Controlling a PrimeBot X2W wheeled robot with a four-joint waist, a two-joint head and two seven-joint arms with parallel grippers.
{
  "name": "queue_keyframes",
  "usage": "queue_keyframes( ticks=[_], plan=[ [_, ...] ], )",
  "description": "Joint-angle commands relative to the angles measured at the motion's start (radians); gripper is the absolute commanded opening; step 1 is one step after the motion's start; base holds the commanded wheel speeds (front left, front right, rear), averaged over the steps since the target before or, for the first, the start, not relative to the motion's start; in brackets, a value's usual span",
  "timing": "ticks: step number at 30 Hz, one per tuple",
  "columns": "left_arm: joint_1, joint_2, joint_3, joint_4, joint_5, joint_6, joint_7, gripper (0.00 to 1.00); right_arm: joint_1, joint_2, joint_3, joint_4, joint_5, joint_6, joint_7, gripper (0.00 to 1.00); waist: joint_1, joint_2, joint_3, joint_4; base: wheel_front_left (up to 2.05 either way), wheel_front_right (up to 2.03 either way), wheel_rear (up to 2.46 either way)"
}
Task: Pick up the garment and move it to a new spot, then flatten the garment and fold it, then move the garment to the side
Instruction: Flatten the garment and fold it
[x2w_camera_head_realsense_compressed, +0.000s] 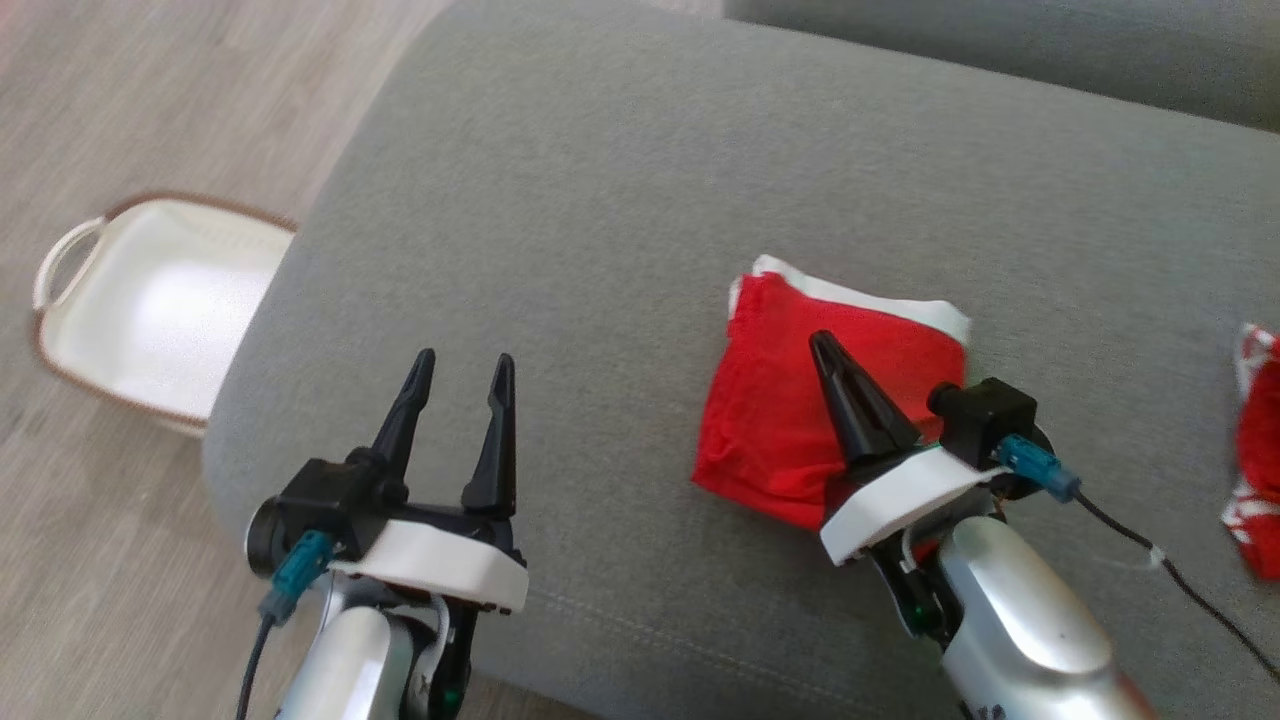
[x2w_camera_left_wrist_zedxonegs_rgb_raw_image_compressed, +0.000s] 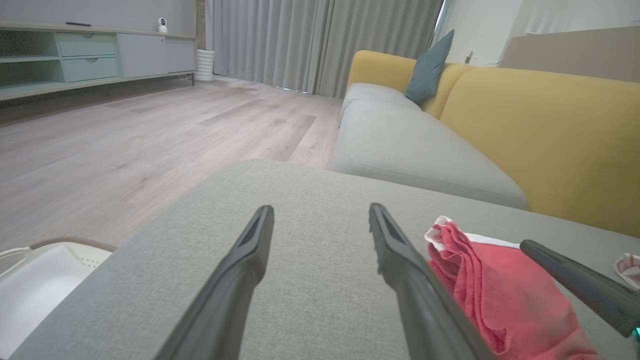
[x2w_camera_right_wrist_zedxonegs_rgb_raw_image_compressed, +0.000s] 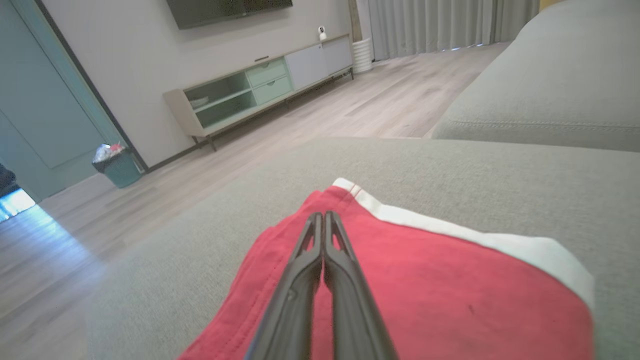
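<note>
A folded red cloth garment with white band (x2w_camera_head_realsense_compressed: 775, 400) is found right of centre on the grey upholstered sofa seat (x2w_camera_head_realsense_compressed: 600, 180). The right tool (x2w_camera_head_realsense_compressed: 822, 345), fingers pressed together, is set over it. The left tool (x2w_camera_head_realsense_compressed: 462, 365), spread wide, is seen farther off, toward the seat's left edge.

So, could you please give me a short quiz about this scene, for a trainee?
1. True or false: the left pincer is shut.
2. Choose one. The right pincer is over: A) a table, B) the red garment, C) a book.
3. Fill in: the white basket stands on the ____.

Key: 1 false, it is open; 2 B; 3 floor.
</note>
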Motion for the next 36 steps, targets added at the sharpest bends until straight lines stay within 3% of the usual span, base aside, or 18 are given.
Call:
queue_keyframes(
  ticks=[1, 10, 18, 27, 36],
  plan=[
    [-0.050, 0.006, 0.020, -0.029, -0.005, 0.001, -0.012, 1.00, -0.042, 0.006, 0.012, 0.001, 0.001, 0.007, -0.014, 0.00, 0.0000, 0.0000, 0.029, 0.040, 0.00, 0.00, 0.00],
    [-0.072, 0.006, 0.015, -0.022, -0.011, 0.002, -0.012, 1.00, -0.105, 0.006, 0.017, 0.192, -0.048, 0.007, -0.014, 0.00, 0.0000, 0.0000, 0.065, 0.084, 0.00, 0.00, 0.00],
    [-0.076, 0.006, 0.021, -0.019, -0.013, 0.009, -0.012, 1.00, -0.147, 0.006, 0.058, 0.294, -0.026, 0.007, -0.014, 0.00, 0.0000, 0.0000, 0.059, 0.064, 0.00, 0.00, 0.00],
    [-0.063, 0.006, 0.059, -0.048, 0.005, 0.008, -0.012, 1.00, -0.128, 0.006, 0.028, 0.095, 0.023, 0.007, -0.014, 0.00, 0.0000, 0.0000, 0.007, -0.059, 0.00, 0.00, 0.00],
    [-0.049, 0.006, 0.083, -0.075, 0.022, 0.003, -0.012, 1.00, -0.037, 0.006, -0.072, -0.082, -0.022, 0.007, -0.014, 0.00, 0.0000, 0.0000, -0.047, -0.189, 0.00, 0.00, 0.00]
  ],
)
